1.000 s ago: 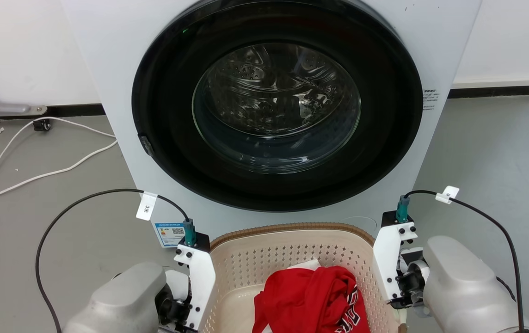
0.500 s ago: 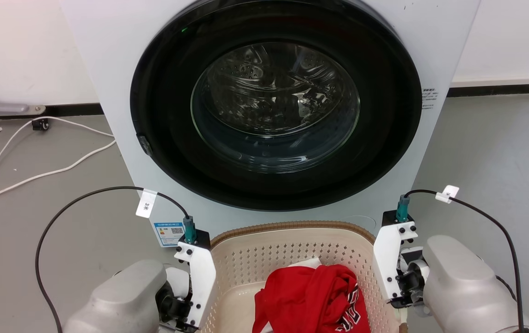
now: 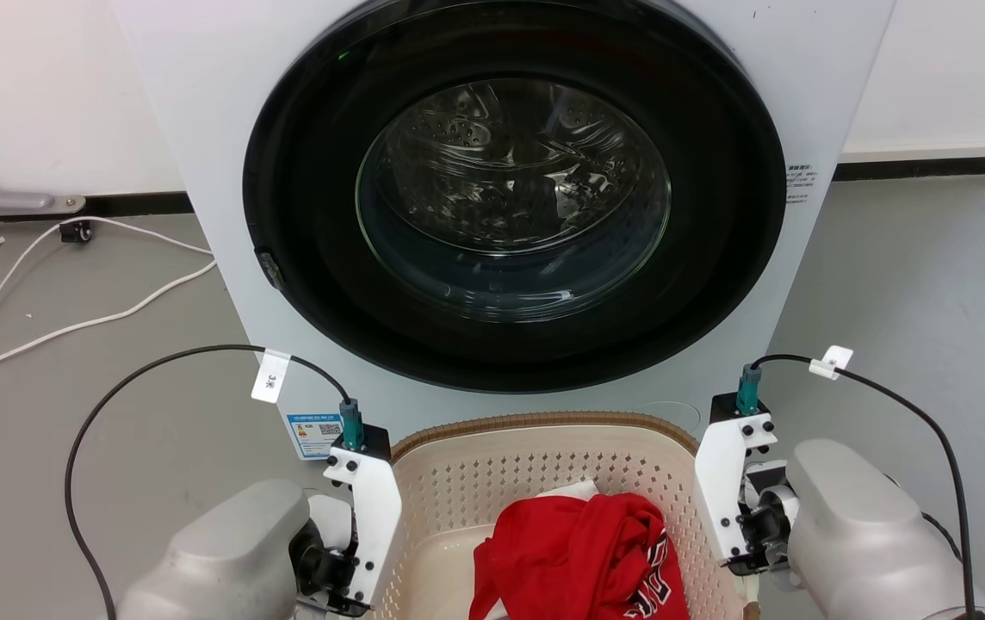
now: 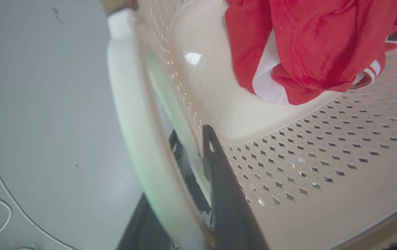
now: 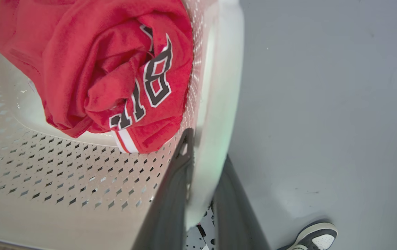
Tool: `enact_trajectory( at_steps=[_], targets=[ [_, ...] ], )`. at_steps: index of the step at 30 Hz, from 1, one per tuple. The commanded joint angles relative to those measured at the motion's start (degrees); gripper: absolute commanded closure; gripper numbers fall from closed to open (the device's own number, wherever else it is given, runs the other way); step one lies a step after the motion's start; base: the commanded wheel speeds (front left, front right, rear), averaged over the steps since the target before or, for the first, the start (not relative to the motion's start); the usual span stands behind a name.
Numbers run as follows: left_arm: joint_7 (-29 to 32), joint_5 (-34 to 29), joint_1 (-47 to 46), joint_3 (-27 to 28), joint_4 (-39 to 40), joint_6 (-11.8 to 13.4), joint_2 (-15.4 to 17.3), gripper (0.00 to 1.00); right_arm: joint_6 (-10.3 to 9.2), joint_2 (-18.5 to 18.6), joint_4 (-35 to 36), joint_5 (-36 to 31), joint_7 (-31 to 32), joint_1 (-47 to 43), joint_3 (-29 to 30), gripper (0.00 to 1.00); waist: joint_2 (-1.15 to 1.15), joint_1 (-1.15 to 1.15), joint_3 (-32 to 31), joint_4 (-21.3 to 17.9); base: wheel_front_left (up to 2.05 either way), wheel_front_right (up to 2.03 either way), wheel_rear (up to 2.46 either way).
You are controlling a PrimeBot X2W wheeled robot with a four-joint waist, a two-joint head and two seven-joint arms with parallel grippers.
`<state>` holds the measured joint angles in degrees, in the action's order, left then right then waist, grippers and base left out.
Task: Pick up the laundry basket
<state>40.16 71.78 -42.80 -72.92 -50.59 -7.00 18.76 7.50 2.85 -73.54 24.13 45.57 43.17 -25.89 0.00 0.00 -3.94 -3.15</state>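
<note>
Left wrist view: jaws clamp laundry basket (image 4: pixel 323 166).

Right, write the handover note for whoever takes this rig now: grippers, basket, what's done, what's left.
Left gripper: fingers astride the basket's left white handle; I cannot tell whether it is clamped.
Right gripper: shut on the right white handle.
Laundry basket: in front of the washing machine, between both wrists, with a red garment inside.
Done: both handles reached.
Left: confirm the left grip, then lift level. Whether the basket is off the floor cannot be told.
Mind the person's shoe on the floor by the right side.
</note>
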Motion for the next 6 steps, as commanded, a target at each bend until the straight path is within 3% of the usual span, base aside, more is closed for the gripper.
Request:
enact_trajectory(
  at_steps=[1, 6],
  targets=[
    [0.24, -0.05, -0.78, -0.25, 0.54, -0.81, -0.76, 1.00, -0.02, 0.06, 0.11, -0.66, -0.42, 0.68, -0.50, 1.00, 0.00, 0.00, -0.01, 0.02, 0.00, 0.00, 0.00],
    [0.24, 0.07, -0.79, -0.31, 0.39, -0.81, -0.64, 1.00, -0.03, 0.06, 0.01, -0.41, -0.14, 0.27, -0.42, 1.00, 0.00, 0.00, -0.04, 0.02, 0.00, 0.00, 0.00]
  ],
)
